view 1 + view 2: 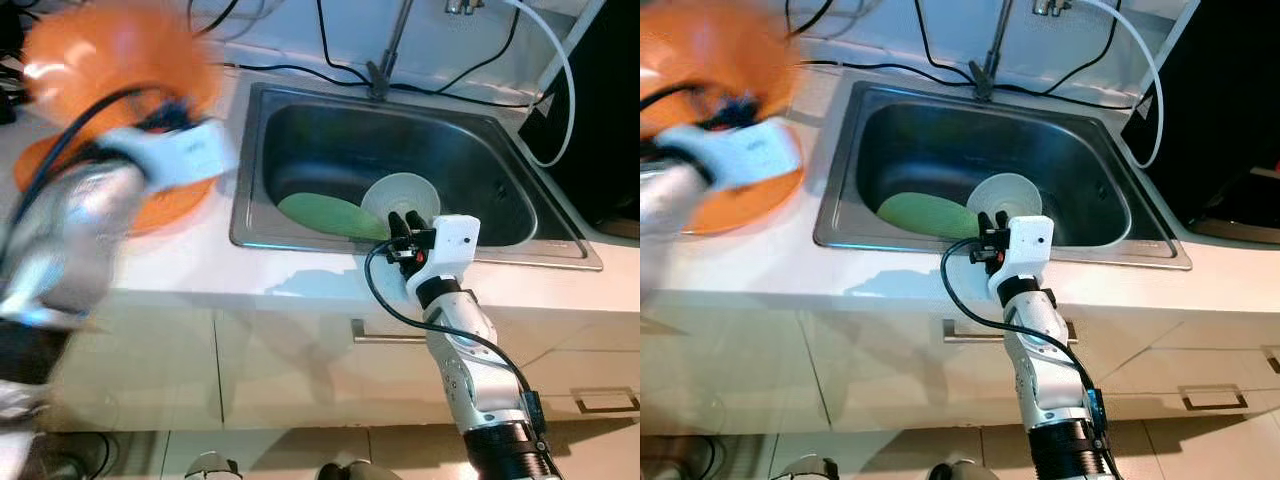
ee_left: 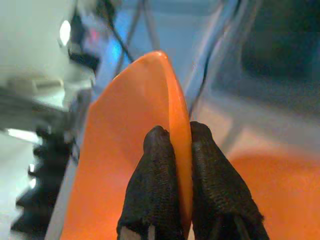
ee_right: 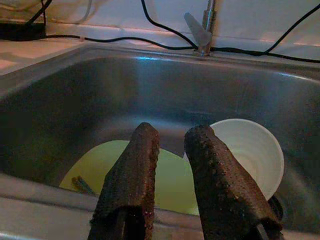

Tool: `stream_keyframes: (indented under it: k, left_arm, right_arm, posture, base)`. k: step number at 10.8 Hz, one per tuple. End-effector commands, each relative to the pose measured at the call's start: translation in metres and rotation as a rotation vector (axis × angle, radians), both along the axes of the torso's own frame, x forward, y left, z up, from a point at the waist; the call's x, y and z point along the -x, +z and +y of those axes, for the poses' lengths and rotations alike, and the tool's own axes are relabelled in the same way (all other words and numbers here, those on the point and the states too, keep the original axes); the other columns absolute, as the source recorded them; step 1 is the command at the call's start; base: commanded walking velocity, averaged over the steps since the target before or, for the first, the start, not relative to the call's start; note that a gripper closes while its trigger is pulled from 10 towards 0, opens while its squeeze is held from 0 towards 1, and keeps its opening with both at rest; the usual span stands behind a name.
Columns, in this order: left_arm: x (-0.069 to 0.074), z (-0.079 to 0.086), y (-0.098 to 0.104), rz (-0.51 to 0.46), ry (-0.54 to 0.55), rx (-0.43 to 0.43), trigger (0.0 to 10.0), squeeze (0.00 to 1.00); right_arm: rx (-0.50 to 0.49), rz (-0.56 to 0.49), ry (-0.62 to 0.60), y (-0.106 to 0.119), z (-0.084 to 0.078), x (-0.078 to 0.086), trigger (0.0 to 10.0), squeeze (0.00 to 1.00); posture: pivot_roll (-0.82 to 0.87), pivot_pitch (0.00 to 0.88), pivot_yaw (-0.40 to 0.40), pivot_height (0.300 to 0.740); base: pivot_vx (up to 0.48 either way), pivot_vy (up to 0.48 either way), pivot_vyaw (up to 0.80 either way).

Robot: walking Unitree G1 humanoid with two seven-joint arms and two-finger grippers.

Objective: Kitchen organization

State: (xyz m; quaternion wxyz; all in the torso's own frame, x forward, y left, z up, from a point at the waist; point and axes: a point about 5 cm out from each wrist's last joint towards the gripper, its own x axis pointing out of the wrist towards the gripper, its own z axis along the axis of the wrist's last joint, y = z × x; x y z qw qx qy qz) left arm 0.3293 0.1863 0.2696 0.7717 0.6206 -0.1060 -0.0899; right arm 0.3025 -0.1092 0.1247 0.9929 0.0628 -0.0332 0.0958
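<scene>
My left gripper (image 2: 174,132) is shut on the rim of an orange bowl (image 1: 118,50). It holds the bowl in the air over the counter left of the sink, and the bowl is blurred. Below it an orange plate (image 1: 165,210) lies on the counter. In the steel sink (image 1: 300,245) a green plate (image 1: 320,212) lies flat, and a white bowl (image 1: 400,192) leans on its side next to it. Above the sink's front rim my right gripper (image 1: 405,218) points at the white bowl (image 3: 250,145). Its fingers (image 3: 140,165) are slightly open with nothing between them.
A faucet (image 1: 385,55) stands behind the sink, with black cables (image 1: 300,68) along the back of the counter. A white hose (image 1: 568,80) and a black appliance (image 1: 610,110) are at the right. Cabinet drawers (image 1: 300,370) are below the counter edge.
</scene>
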Motion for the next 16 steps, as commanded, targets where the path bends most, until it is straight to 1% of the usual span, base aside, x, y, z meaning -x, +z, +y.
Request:
stream_keyframes:
  k: [1, 2, 4, 5, 6, 7, 8, 9, 11, 12, 14, 16]
  left_arm:
    - [0.002, -0.024, 0.000, -0.028, -0.094, -0.001, 10.0, 0.00]
    - [0.002, -0.040, -0.005, -0.023, -0.153, 0.021, 10.0, 0.00]
    - [0.005, -0.078, -0.019, -0.014, -0.316, 0.082, 10.0, 0.00]
    - [0.005, -0.082, -0.020, -0.005, -0.354, 0.099, 10.0, 0.00]
    - [0.004, -0.091, -0.026, 0.027, -0.387, 0.139, 10.0, 0.00]
    - [0.008, -0.111, -0.037, 0.046, -0.423, 0.161, 10.0, 0.00]
    - [0.008, -0.115, -0.041, 0.052, -0.433, 0.160, 10.0, 0.00]
    - [0.011, -0.123, -0.050, 0.054, -0.447, 0.121, 10.0, 0.00]
    - [0.011, -0.123, -0.058, 0.071, -0.445, 0.163, 10.0, 0.00]
    - [0.009, -0.119, -0.060, 0.084, -0.434, 0.171, 10.0, 0.00]
    - [0.008, -0.115, -0.065, 0.095, -0.422, 0.145, 10.0, 0.00]
    - [0.010, -0.117, -0.069, 0.102, -0.430, 0.115, 10.0, 0.00]
  right_arm:
    - [0.016, 0.017, -0.024, -0.003, -0.006, -0.002, 10.0, 0.00]
    - [0.016, 0.014, -0.030, -0.002, -0.008, -0.004, 10.0, 0.00]
    - [-0.002, -0.003, -0.064, 0.009, -0.018, -0.011, 10.0, 0.00]
    - [-0.014, -0.014, -0.083, 0.015, -0.023, -0.015, 10.0, 0.00]
    - [-0.024, -0.029, -0.101, 0.022, -0.030, -0.020, 10.0, 0.00]
    - [-0.042, -0.045, -0.122, 0.032, -0.037, -0.026, 10.0, 0.64]
    - [-0.061, -0.053, -0.123, 0.038, -0.039, -0.028, 10.0, 1.00]
    - [-0.081, -0.061, -0.113, 0.051, -0.039, -0.033, 10.0, 1.00]
    - [-0.168, -0.075, -0.037, 0.072, -0.033, -0.039, 10.0, 1.00]
    - [-0.212, -0.078, -0.036, 0.079, -0.036, -0.042, 10.0, 1.00]
    - [-0.281, -0.065, -0.019, 0.087, -0.043, -0.046, 10.0, 1.00]
    - [-0.319, -0.019, 0.037, 0.087, -0.041, -0.047, 10.0, 1.00]
  posture:
    - [0.00, 0.041, -0.147, 0.719]
    - [0.00, 0.041, -0.147, 0.719]
    - [-0.01, 0.040, -0.147, 0.719]
    - [-0.01, 0.044, -0.149, 0.719]
    - [-0.02, 0.047, -0.149, 0.719]
    - [-0.02, 0.052, -0.150, 0.719]
    - [-0.02, 0.052, -0.150, 0.719]
    - [-0.03, 0.056, -0.147, 0.719]
    - [-0.03, 0.063, -0.151, 0.719]
    - [-0.03, 0.067, -0.156, 0.719]
    - [-0.03, 0.069, -0.160, 0.719]
    - [-0.04, 0.072, -0.165, 0.719]
  base:
    - [0.000, 0.000, 0.00]
    - [0.000, 0.000, 0.00]
    - [0.000, 0.000, 0.00]
    - [0.000, 0.000, 0.00]
    - [0.000, 0.000, 0.00]
    - [0.000, 0.000, 0.00]
    - [0.000, 0.000, 0.00]
    - [0.000, 0.000, 0.00]
    - [0.000, 0.000, 0.00]
    - [0.000, 0.000, 0.00]
    - [0.000, 0.000, 0.00]
    - [0.000, 0.000, 0.00]
